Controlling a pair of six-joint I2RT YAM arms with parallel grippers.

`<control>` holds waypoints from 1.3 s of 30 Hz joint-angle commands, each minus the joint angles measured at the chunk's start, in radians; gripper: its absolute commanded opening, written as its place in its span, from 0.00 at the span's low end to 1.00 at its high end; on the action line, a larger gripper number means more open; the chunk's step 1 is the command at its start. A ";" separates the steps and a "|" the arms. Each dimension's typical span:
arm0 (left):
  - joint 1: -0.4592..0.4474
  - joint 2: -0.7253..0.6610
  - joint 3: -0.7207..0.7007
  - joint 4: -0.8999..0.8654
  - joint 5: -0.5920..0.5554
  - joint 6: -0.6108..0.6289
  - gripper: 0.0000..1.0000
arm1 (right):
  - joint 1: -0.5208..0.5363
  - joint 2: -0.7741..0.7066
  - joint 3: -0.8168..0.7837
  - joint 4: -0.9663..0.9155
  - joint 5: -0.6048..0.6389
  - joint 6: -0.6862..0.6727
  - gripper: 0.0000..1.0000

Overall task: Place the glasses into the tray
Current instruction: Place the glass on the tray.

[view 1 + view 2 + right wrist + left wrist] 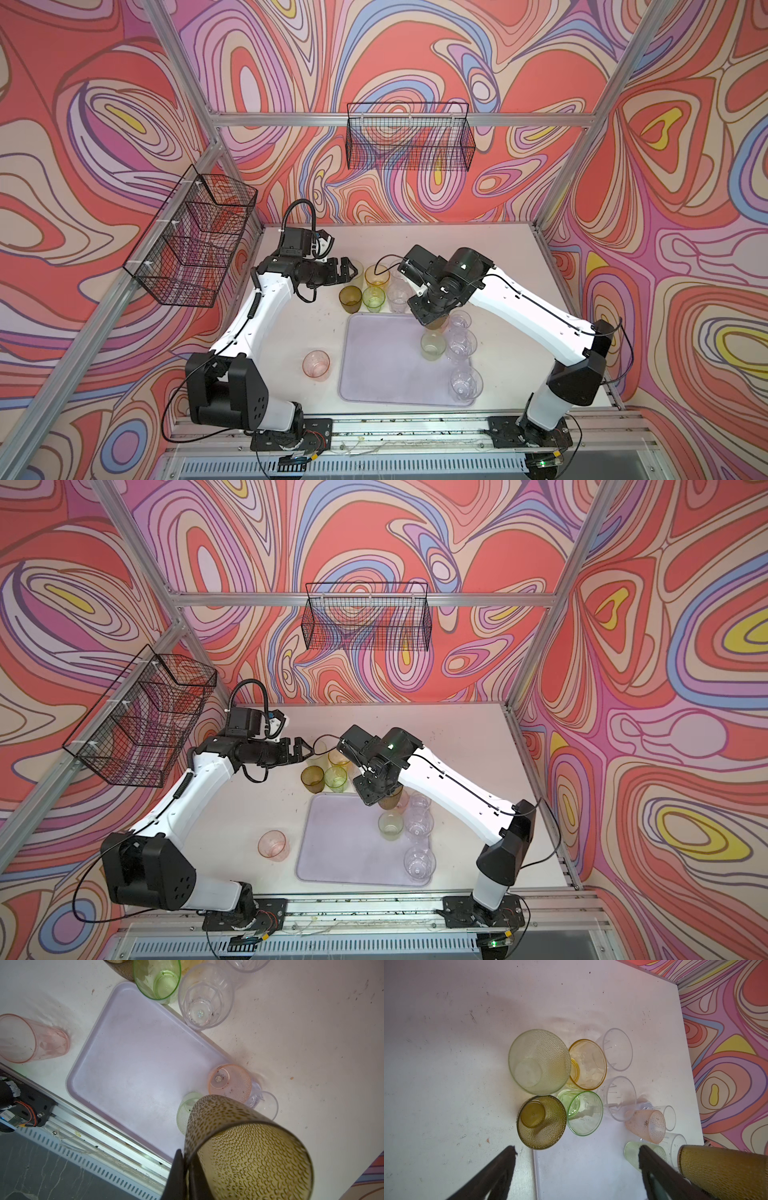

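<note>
The lilac tray [386, 361] lies at the table's front middle. Along its right side stand a frosted green glass [432, 346], a pink dimpled one [229, 1082] and clear glasses [460, 347]. My right gripper [184, 1154] is shut on the rim of an olive-brown dimpled glass [249, 1147], held above the tray's far right part. Behind the tray cluster olive-brown [350, 299], green [373, 299], amber [377, 276] and clear [398, 297] glasses. My left gripper [576, 1149] hangs open and holds nothing, beside a pale frosted glass [539, 1061]. A pink glass [317, 365] stands left of the tray.
One black wire basket [195, 241] hangs on the left wall and another [409, 137] on the back wall. The metal rail [415, 428] with both arm bases runs along the front edge. The patterned walls close in the table on three sides.
</note>
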 commanded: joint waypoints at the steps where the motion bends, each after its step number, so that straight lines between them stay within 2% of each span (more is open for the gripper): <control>1: -0.003 -0.008 0.028 -0.018 0.011 0.006 0.95 | 0.029 -0.044 -0.029 -0.017 0.014 0.060 0.00; 19: -0.004 -0.021 0.023 -0.012 0.017 0.001 0.95 | 0.212 -0.091 -0.155 0.001 0.029 0.202 0.00; 39: -0.004 -0.025 0.022 -0.010 0.015 0.001 0.95 | 0.297 -0.160 -0.375 0.153 -0.008 0.265 0.00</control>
